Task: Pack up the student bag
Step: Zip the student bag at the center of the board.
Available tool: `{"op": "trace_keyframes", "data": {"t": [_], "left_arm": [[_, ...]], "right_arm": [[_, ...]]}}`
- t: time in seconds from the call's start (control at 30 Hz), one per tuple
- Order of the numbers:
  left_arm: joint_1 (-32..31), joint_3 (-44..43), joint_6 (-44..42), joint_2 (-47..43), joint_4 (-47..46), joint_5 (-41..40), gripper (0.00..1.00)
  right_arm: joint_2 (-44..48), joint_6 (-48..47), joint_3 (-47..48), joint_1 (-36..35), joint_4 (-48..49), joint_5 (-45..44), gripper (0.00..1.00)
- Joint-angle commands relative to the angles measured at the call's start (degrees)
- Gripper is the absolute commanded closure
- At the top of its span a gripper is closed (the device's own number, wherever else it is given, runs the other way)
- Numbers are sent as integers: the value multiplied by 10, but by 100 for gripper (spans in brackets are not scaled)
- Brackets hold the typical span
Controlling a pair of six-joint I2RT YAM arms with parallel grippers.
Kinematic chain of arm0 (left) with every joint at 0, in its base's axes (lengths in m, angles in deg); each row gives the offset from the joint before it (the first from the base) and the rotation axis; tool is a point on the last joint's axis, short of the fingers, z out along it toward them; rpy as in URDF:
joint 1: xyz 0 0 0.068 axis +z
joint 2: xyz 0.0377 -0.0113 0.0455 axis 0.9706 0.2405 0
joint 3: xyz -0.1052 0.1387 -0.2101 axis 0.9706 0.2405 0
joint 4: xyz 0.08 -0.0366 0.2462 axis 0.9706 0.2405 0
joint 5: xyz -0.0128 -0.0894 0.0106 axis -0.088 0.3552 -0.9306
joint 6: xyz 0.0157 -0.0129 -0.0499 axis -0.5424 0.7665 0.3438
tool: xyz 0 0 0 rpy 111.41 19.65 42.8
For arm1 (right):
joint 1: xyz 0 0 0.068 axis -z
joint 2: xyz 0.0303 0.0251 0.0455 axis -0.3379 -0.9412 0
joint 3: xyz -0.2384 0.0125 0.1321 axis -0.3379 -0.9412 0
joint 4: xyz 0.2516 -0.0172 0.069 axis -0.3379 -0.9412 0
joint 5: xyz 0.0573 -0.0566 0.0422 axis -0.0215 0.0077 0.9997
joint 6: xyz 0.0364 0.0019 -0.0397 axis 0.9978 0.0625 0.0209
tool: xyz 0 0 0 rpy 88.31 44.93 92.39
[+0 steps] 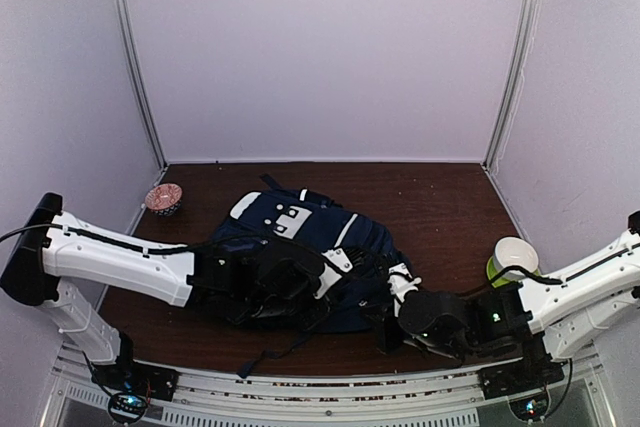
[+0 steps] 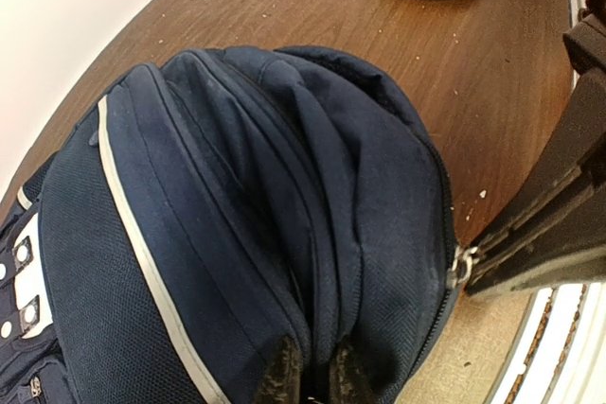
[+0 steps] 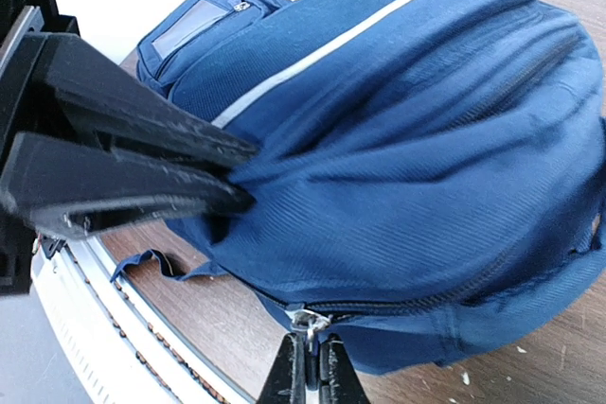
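While the navy-blue fabric student bag [image 1: 310,237] lies centred on the dark wooden bench [image 1: 450,207], with the left gripper [image 2: 312,377] pinching its fold in near-shut jaws and the right gripper [image 3: 310,376] clamping its metal zipper pull [image 3: 308,319] in shut jaws, unzipping seems in hand, needing a steady pull along the zip.

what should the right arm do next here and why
Probably draw the zipper pull along its track to open the student bag: the right gripper is shut on the pull, and the left gripper pinches the fabric nearby, bracing it.
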Motion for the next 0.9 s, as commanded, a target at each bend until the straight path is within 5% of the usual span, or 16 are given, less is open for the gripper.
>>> {"op": "trace_keyframes", "data": {"t": [0.0,0.5,0.73,0.77,0.8,0.87], "left_arm": [[4,26,16,-21,1,-22,100],[4,101,55,-81,-8,-54,100],[4,145,88,-119,-6,-55,100],[4,148,93,-127,-1,-55,100],[4,148,99,-137,10,-52,87],[4,150,107,-170,25,-49,43]], "right_arm": [[59,6,-4,-5,-6,-52,100],[84,106,-18,24,-127,-143,100],[63,19,-17,30,-27,-38,100],[66,1,-16,29,-14,-13,89],[71,-14,-8,30,-15,5,74],[90,-36,10,30,-40,29,49]]}}
